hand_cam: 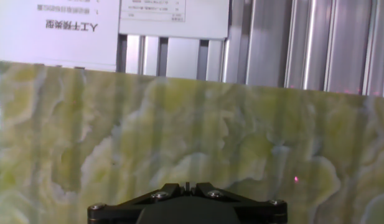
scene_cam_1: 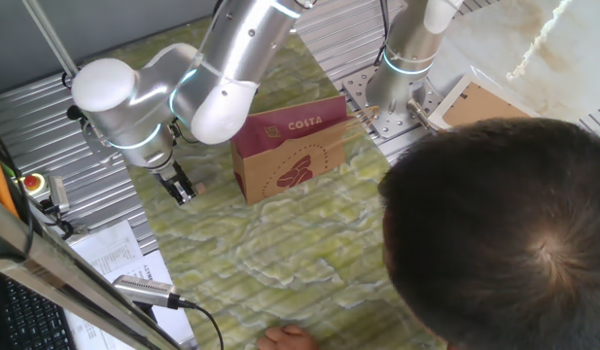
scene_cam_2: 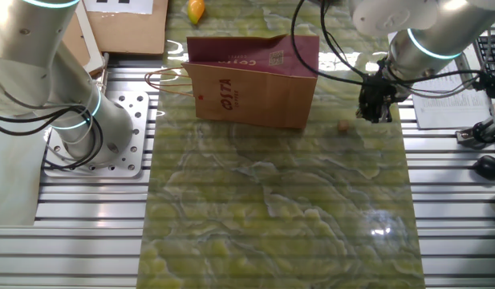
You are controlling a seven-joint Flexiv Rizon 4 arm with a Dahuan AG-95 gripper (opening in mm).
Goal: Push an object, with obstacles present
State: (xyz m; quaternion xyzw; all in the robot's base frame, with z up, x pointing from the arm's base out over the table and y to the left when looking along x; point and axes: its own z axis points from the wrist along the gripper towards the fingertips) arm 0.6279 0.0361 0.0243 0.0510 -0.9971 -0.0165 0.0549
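Near mat's edge, end effector hovers beside cube, apart from bag.

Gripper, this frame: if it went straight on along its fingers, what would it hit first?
Most likely the bare green marbled mat: the gripper points down at it, and the cube sits off to the side.

Tiny tan cube on the mat — just beside standing Costa bag.
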